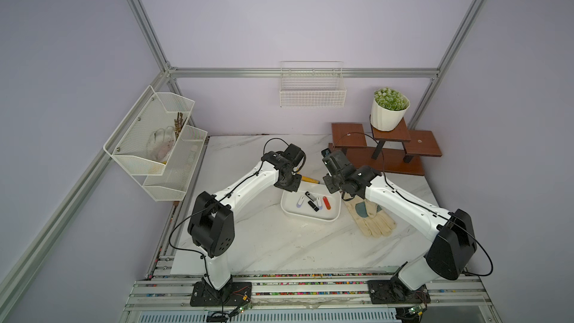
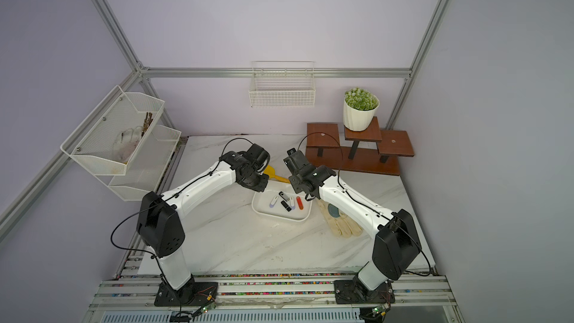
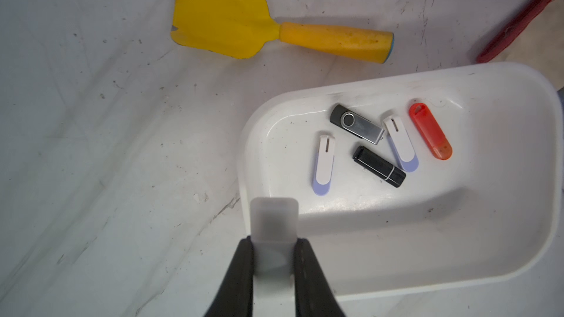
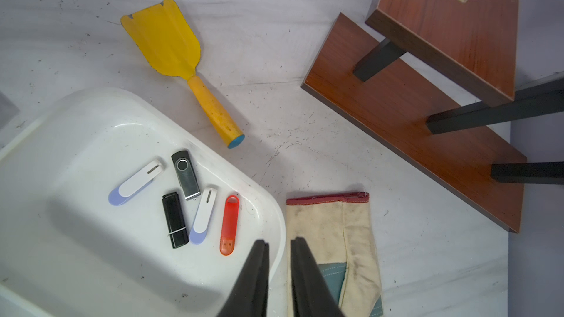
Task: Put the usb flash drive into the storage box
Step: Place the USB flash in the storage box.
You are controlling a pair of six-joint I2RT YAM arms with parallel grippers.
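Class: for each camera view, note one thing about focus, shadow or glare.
Left wrist view: the pale object in the left gripper is blurred, the flash drives sharp. Right wrist view: the right gripper is soft-edged; a broad shadow crosses the storage box floor. Both top views: even, dim light, faint shadows on the table.

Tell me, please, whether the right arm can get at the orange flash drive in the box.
Probably yes: the orange flash drive lies uncovered in the storage box, near the empty right hand.

A marble table bears the storage box. Beside it lie a yellow trowel, a glove, a wooden stand
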